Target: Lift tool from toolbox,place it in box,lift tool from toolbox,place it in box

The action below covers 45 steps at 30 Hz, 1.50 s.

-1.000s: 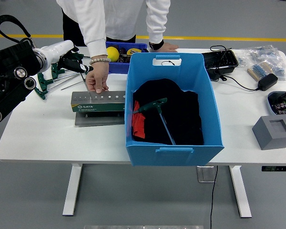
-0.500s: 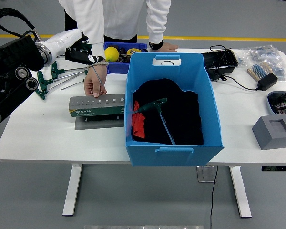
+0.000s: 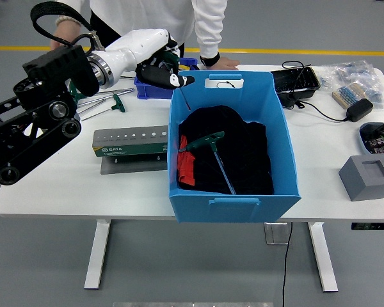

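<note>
My left hand [image 3: 161,73] sits at the upper left of the blue box [image 3: 234,206], fingers curled around the T-handle hex key [image 3: 183,96]. Its thin shaft hangs down and right, the tip just over the box's rim. The open box lies right and below, toward frame centre, so I judge the drop wants a short reach rightward. Another T-handle key [image 3: 211,150] lies inside already.

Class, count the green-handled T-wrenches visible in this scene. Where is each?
At least 4: one in the blue box, one in the robot's left hand over the box's rim, two on the table; the arm may hide others.
</note>
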Tool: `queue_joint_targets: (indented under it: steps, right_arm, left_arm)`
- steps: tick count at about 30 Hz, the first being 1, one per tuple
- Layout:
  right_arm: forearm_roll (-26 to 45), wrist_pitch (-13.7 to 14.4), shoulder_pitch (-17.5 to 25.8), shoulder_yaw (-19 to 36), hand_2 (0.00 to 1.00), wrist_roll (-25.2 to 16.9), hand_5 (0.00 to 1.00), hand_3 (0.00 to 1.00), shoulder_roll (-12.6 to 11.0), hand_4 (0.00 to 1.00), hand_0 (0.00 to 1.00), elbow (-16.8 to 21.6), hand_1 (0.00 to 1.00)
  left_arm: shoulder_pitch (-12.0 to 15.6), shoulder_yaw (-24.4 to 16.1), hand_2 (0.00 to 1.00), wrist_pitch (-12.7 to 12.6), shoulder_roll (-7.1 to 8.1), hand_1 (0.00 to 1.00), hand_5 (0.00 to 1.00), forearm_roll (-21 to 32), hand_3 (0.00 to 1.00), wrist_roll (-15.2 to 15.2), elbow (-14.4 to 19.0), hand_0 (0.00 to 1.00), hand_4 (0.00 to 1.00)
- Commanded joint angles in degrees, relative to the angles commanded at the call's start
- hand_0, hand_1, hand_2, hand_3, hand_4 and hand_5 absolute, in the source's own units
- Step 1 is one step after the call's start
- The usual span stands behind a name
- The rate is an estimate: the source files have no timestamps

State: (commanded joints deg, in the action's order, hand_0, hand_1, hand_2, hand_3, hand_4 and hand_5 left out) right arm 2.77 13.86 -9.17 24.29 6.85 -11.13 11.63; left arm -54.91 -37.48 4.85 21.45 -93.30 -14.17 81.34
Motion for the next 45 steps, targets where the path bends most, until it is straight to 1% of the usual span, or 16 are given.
queue_joint_targets:
  steps: [6, 7, 12, 13, 18, 19, 23, 24, 25, 30, 31, 36, 37, 42, 43, 45]
  right_arm:
    - [-1.39, -0.03, -0.24, 0.69, 0.699, 0.38, 0.673, 0.55, -0.13, 0.78, 0.644, 0.01, 0.625]
    - [-1.45, -0.04, -0.27, 0.73, 0.7, 0.4, 0.674, 0.55, -0.15, 0.78, 0.644, 0.01, 0.625]
    - [-1.9, -0.07, -0.42, 0.99, 0.7, 0.49, 0.674, 0.55, -0.27, 0.78, 0.644, -0.01, 0.625]
    - [-2.01, -0.09, -0.52, 1.0, 0.699, 0.51, 0.673, 0.55, -0.31, 0.78, 0.646, -0.01, 0.625]
    - [-1.8, -0.17, -0.75, 0.65, 0.699, 0.41, 0.673, 0.55, -0.46, 0.78, 0.646, -0.02, 0.625]
    - [-1.71, -0.18, -0.79, 0.58, 0.699, 0.39, 0.674, 0.55, -0.49, 0.78, 0.645, -0.02, 0.625]
    - [-1.09, -0.23, -0.92, 0.13, 0.699, 0.18, 0.674, 0.55, -0.6, 0.78, 0.645, -0.06, 0.625]
    - [-1.05, -0.23, -0.95, 0.1, 0.699, 0.17, 0.674, 0.55, -0.61, 0.78, 0.645, -0.07, 0.625]
    - [-1.0, -0.24, -0.97, 0.06, 0.699, 0.15, 0.674, 0.55, -0.63, 0.78, 0.645, -0.07, 0.625]
    - [-1.03, -0.27, -1.02, 0.1, 0.699, 0.18, 0.674, 0.55, -0.65, 0.78, 0.645, -0.08, 0.625]
    - [-0.99, -0.28, -1.02, 0.09, 0.699, 0.18, 0.674, 0.55, -0.64, 0.78, 0.645, -0.09, 0.625]
    - [-0.44, -0.31, -1.0, -0.18, 0.699, 0.02, 0.674, 0.55, -0.59, 0.78, 0.645, -0.15, 0.625]
    - [-0.32, -0.31, -1.0, -0.23, 0.699, -0.03, 0.673, 0.55, -0.59, 0.779, 0.645, -0.15, 0.625]
    - [0.82, -0.28, -0.9, -0.89, 0.699, -0.36, 0.673, 0.55, -0.46, 0.779, 0.645, -0.14, 0.625]
    - [1.06, -0.26, -0.88, -1.02, 0.698, -0.43, 0.673, 0.55, -0.43, 0.779, 0.645, -0.11, 0.625]
    - [1.26, -0.25, -0.87, -1.33, 0.698, -0.55, 0.673, 0.55, -0.38, 0.779, 0.645, -0.09, 0.625]
  left_arm:
    - [-1.47, 8.8, 0.002, -1.66, -5.06, 0.002, 0.521, 2.66, 0.046, 3.47, -3.95, 0.088, 0.785]
    - [-1.65, 9.99, 0.199, -1.52, -5.67, 0.129, 0.506, 3.36, 0.291, 3.6, -4.81, 0.212, 0.783]
    - [-2.53, 15.69, 0.199, -0.12, -8.83, 0.129, 0.506, 5.12, 0.291, 4.62, -10.03, 0.212, 0.783]
    - [-2.63, 16.27, 0.507, -0.13, -9.56, 0.38, 0.564, 5.12, 0.566, 4.92, -11.27, 0.352, 0.858]
    - [-3.02, 16.55, 0.507, -0.78, -11.16, 0.38, 0.564, 4.02, 0.566, 5.94, -14.9, 0.352, 0.858]
    - [-3.12, 16.4, 0.659, -1.05, -11.24, 0.514, 0.578, 3.67, 0.621, 6.06, -15.08, 0.445, 0.892]
    - [-3.49, 15.6, 0.659, -2.03, -11.31, 0.514, 0.578, 2.52, 0.621, 6.6, -15.33, 0.445, 0.892]
    - [-3.52, 15.19, 0.659, -2.7, -11.33, 0.514, 0.578, 2.33, 0.621, 7.01, -15.36, 0.445, 0.892]
    - [-3.51, 14.91, 0.79, -3.14, -11.34, 0.591, 0.56, 2.23, 0.672, 7.29, -15.36, 0.497, 0.904]
    - [-3.15, 13.28, 0.79, -5.14, -11.35, 0.591, 0.56, 1.79, 0.672, 8.59, -15.25, 0.497, 0.904]
    - [-2.98, 12.79, 0.881, -5.64, -11.32, 0.635, 0.543, 1.66, 0.727, 8.83, -15.2, 0.54, 0.884]
    - [-0.55, 7.79, 0.881, -8.4, -10.77, 0.635, 0.543, 0.63, 0.727, 9.5, -14.32, 0.54, 0.884]
    - [0.16, 6.45, 0.799, -8.53, -10.66, 0.604, 0.522, 0.64, 0.695, 9.34, -14.05, 0.521, 0.831]
    - [7.21, -3.69, 0.799, -6.01, -10.19, 0.604, 0.522, 3.02, 0.695, 6.16, -11.16, 0.521, 0.831]
    - [9.45, -6.3, 0.706, -5.28, -10.23, 0.551, 0.564, 3.91, 0.66, 5.19, -10.26, 0.495, 0.861]
    - [13.1, -11.14, 0.706, -4.49, -10.3, 0.551, 0.564, 5.08, 0.66, 3.99, -8.82, 0.495, 0.861]
